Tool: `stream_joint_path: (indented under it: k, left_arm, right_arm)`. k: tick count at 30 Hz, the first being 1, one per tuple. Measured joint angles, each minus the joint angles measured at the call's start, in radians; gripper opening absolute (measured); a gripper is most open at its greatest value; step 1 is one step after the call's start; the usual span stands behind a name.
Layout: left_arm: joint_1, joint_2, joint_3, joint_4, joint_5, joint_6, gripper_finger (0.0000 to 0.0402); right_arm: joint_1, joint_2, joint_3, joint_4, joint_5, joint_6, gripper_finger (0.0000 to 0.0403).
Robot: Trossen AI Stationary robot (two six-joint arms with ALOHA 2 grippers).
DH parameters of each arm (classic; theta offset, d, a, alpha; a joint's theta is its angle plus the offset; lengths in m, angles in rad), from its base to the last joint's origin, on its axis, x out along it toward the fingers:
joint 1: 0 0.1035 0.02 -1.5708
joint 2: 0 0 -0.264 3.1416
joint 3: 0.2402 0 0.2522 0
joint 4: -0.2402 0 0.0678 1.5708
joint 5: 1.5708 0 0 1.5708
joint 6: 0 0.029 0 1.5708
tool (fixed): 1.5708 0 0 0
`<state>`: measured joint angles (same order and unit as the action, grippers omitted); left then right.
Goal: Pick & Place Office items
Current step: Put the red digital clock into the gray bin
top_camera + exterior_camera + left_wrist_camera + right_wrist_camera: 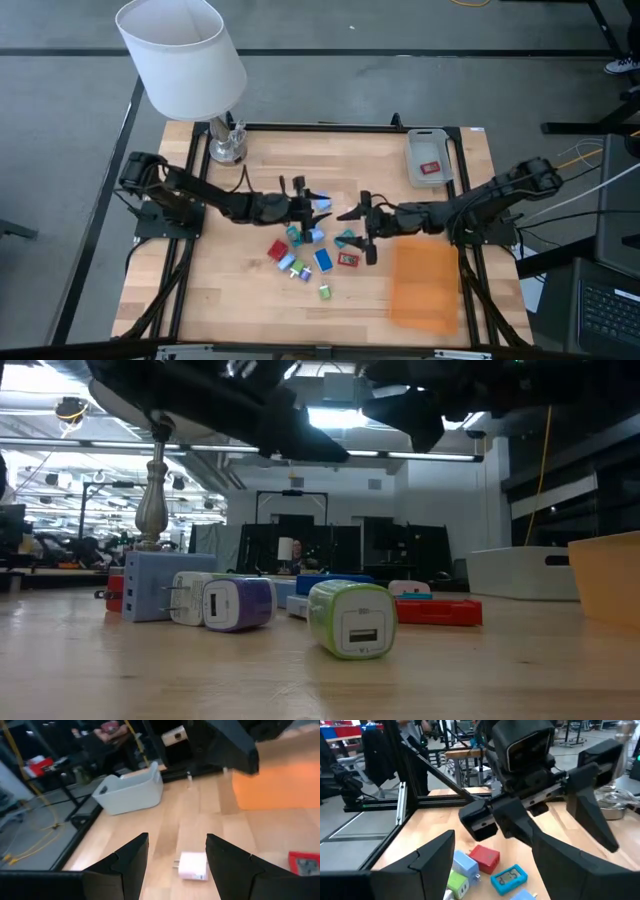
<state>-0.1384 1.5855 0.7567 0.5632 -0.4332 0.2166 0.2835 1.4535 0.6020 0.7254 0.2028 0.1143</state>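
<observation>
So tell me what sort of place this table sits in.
Probably a robotics lab or workshop: black metal frame racks and equipment benches stand behind the light wooden table, under bright ceiling strip lights, and loose yellow cables lie on the floor.

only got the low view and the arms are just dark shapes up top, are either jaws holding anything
observer: no. the left arm has its jaws open and empty, with a pale charger on the table beyond them.
operator: and the right
observer: the right arm has its jaws open and empty too, above a red piece and a blue one.
operator: anything in the tray
observer: one red item lies in the grey tray, which sits at the table's edge on the right arm's side.
</observation>
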Motion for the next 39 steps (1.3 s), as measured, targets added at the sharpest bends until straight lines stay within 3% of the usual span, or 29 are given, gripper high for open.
stream_joint_path:
  k: [7,18,25,31,34,39]
  left_arm:
    - [-0.134,-0.01,0.0,-0.104,-0.21,-0.077,0.0194]
    - [-0.238,-0.01,-0.042,-0.129,-0.367,-0.249,0.0194]
    - [-0.263,-0.01,-0.196,0.08,-0.424,-0.349,0.0194]
    - [-0.266,-0.01,-0.288,0.203,-0.445,-0.353,0.0194]
    - [-0.26,-0.01,-0.308,0.223,-0.446,-0.361,0.0194]
    - [-0.248,-0.009,-0.309,0.228,-0.439,-0.363,0.0194]
  right_arm:
    - [0.015,0.034,0.001,-0.112,0.022,0.045,0.0263]
    - [0.015,0.051,0.0,-0.087,0.042,0.059,0.0263]
    - [-0.005,0.051,0.0,-0.103,0.045,0.125,0.0263]
    - [-0.046,0.051,0.002,-0.132,-0.035,0.219,0.0263]
    - [-0.046,0.066,0.068,-0.285,-0.024,0.185,0.0263]
    - [-0.03,0.192,0.272,-0.725,-0.009,0.14,0.0263]
